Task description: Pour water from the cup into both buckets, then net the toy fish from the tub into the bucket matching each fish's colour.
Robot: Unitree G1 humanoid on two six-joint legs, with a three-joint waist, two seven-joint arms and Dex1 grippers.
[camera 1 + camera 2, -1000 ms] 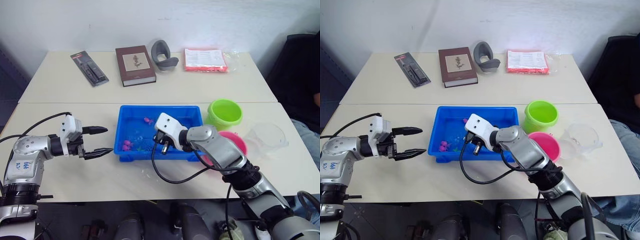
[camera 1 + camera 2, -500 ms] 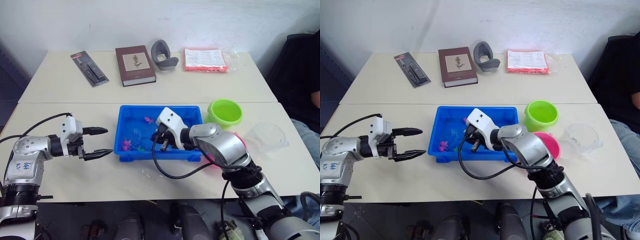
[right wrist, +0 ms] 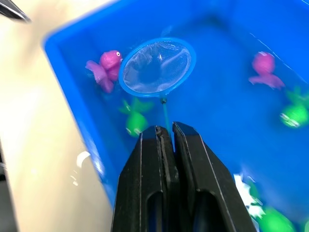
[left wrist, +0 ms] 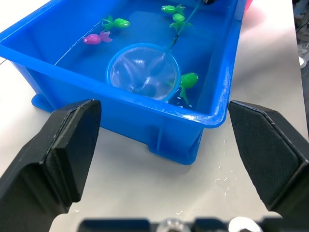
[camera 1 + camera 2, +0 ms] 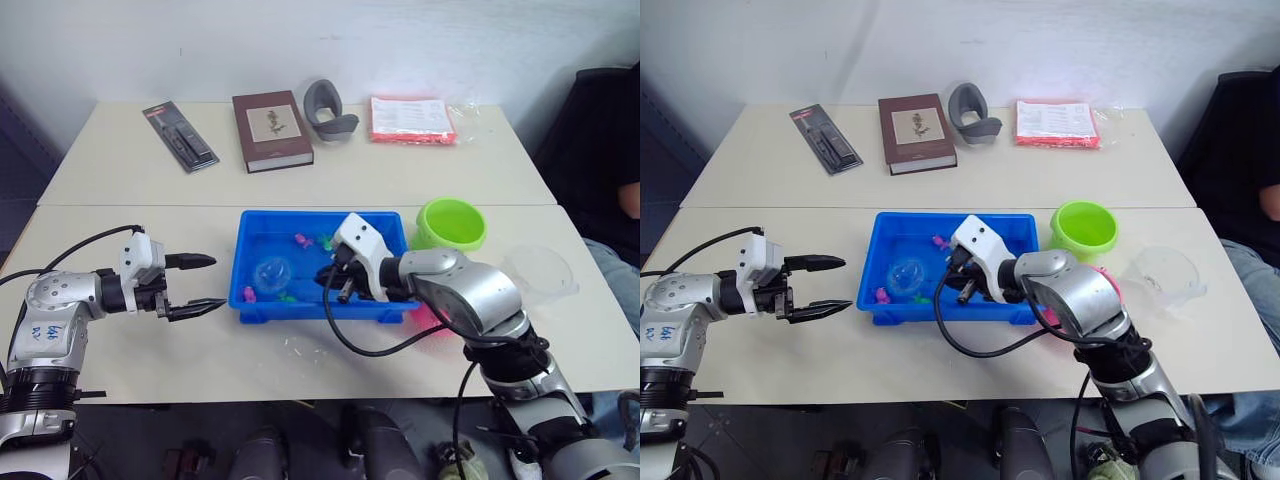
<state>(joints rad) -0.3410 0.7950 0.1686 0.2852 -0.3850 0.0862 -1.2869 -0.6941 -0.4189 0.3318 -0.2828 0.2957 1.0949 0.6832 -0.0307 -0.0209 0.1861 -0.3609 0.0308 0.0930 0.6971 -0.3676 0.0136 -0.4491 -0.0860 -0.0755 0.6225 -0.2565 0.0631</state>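
Observation:
The blue tub (image 5: 300, 215) holds water and several tiny fish, among them a pink fish (image 3: 107, 65) and a green fish (image 3: 136, 123) beside the net's hoop. The net (image 5: 271, 272) has its blue-rimmed hoop low in the tub's left half. My right gripper (image 3: 166, 133) is shut on its thin handle, over the tub's middle. Left of the tub my left gripper (image 5: 215, 282) hangs open above the table, holding nothing. The lime green bucket (image 5: 449, 224) stands right of the tub. My right arm covers most of the pink bucket (image 5: 430, 318). The clear cup (image 5: 540, 272) is farther right.
On the far table lie a brown book (image 5: 272, 130), a black packaged tool (image 5: 178, 137), a grey curved object (image 5: 325, 108) and a red packet (image 5: 410, 118). A person sits at the right edge (image 5: 625, 200). Water drops (image 5: 300, 345) dot the table before the tub.
My right gripper has shifted right along the tub with the net's handle in it, and its forearm has swung right. Some fish have drifted. The left arm has stayed put.

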